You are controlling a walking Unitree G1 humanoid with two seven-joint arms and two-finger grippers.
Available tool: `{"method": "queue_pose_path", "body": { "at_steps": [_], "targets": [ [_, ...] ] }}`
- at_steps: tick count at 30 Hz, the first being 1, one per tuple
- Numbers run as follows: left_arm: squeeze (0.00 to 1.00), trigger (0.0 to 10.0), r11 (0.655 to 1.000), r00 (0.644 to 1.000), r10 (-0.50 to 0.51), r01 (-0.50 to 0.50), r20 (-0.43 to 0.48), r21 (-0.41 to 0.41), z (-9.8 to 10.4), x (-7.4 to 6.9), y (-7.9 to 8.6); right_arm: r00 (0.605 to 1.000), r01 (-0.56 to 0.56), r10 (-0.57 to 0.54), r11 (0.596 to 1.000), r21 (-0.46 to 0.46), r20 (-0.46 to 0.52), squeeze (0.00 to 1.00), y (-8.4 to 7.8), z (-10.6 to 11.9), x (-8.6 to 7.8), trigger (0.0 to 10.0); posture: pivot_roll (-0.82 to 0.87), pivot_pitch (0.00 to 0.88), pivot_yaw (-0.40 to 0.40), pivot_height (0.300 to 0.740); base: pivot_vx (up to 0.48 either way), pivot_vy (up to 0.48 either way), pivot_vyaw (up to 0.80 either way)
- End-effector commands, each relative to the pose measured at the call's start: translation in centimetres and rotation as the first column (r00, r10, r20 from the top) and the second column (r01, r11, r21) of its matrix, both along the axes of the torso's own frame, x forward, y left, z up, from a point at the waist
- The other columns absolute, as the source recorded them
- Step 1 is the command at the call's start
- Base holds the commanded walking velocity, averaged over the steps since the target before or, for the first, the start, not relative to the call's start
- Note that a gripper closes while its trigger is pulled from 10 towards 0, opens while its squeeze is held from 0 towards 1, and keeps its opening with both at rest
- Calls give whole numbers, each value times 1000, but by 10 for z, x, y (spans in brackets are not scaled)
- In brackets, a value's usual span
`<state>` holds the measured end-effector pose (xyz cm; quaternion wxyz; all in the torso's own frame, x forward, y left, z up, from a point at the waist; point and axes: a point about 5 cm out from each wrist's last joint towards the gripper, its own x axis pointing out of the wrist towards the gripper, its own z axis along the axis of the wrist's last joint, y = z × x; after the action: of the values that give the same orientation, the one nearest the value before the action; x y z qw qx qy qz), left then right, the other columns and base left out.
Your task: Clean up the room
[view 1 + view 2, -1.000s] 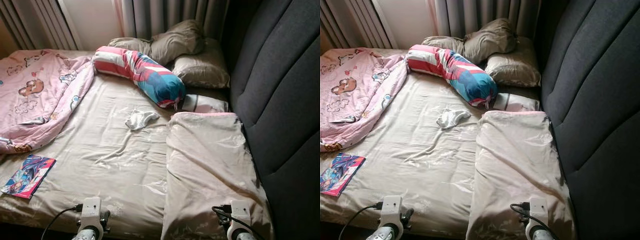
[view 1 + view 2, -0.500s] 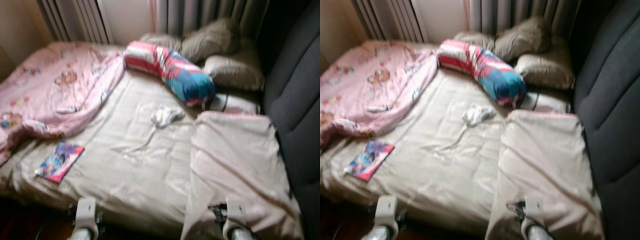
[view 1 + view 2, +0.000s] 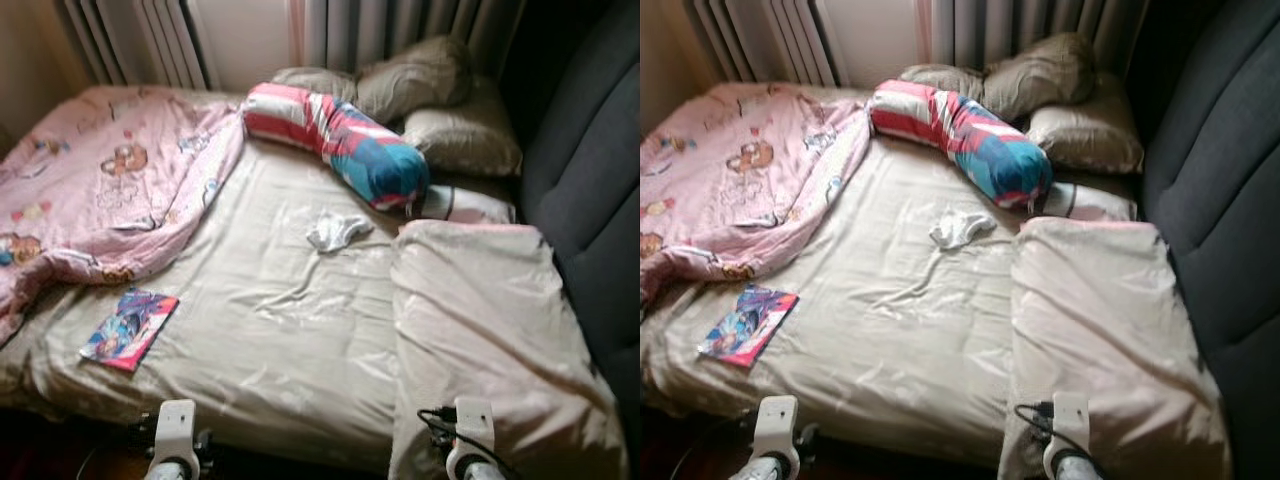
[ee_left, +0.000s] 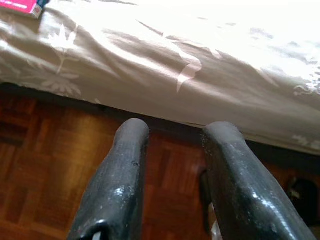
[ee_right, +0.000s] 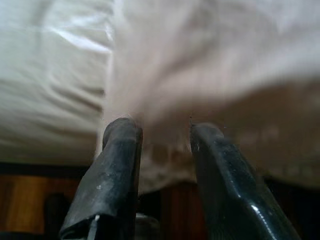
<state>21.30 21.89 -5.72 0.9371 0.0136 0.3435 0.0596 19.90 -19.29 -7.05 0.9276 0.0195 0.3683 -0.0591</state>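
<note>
We hold the left pincer (image 4: 172, 135) and right pincer (image 5: 162, 132) released and empty, low at the bed's (image 3: 300, 340) near edge, over wooden floor (image 4: 45, 165). The book (image 3: 130, 327), bright-covered, lies flat just beyond the left pincer. The white crumpled cloth (image 3: 337, 230) sits farther ahead, mid-mattress. The folded beige cover (image 3: 490, 330) drapes past the right pincer, its lower corner cut off.

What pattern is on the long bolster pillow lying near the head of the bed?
The long bolster pillow has pink-and-white stripes at one end and blue-teal patches at the other, clearest in the left eye view.
</note>
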Motion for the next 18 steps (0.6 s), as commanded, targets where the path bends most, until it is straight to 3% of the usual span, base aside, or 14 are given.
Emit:
{"method": "queue_pose_path", "body": {
  "at_steps": [1,11,18],
  "targets": [
    [0,10000,1000,999,-13,13,-44,9,-5,-7,2,1000,5,-5,1000,6,-6,0,2,-1,-1,10000,-64,108,11,740,0,319,0],
    [0,10000,1000,996,-21,23,-88,21,-8,-12,5,997,42,-41,999,22,-71,0,2,-10,-16,10000,-66,112,26,740,0,337,0],
    [0,10000,999,993,-29,32,-113,26,-10,-16,6,993,65,-62,998,27,-105,0,2,-14,-25,10000,-67,110,32,740,0,0,0]
  ]
}}
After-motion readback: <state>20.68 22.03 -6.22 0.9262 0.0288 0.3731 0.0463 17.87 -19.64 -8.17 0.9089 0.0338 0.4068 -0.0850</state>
